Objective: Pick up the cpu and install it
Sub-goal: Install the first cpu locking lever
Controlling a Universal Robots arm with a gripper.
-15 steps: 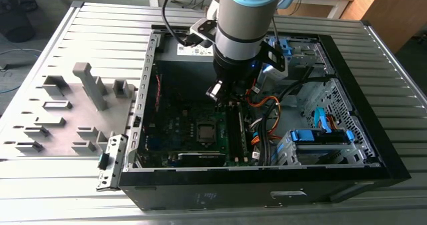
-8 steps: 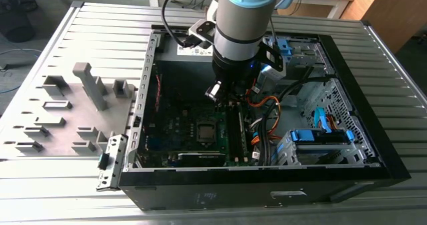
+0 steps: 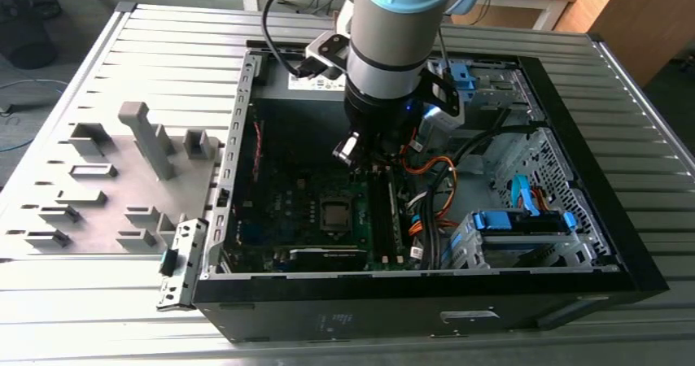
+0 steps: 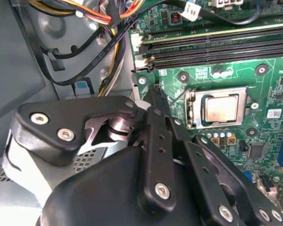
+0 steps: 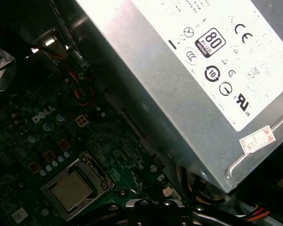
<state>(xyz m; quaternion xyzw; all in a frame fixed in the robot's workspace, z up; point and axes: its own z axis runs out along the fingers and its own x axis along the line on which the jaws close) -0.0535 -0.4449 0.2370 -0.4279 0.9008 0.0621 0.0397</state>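
Inside the open computer case, cpu found seated flat within the socket frame on the green motherboard, silvery top up; also seen in the first wrist view. Judged light, thin, rigid and fragile underneath; smooth metal top likely slippery. Best taken by two opposite edges, kept level, never pried. Gripper poised above the board just beside the socket, fingertips drawn together, nothing held, apparently clear of the chip, though contact with the board hard to confirm from this angle. Memory slots close alongside the socket; cable bundle and power supply crowding the approach. Case resting on a ribbed metal table, grey fixture blocks standing toward the exterior view's left. Office furniture noted beyond.
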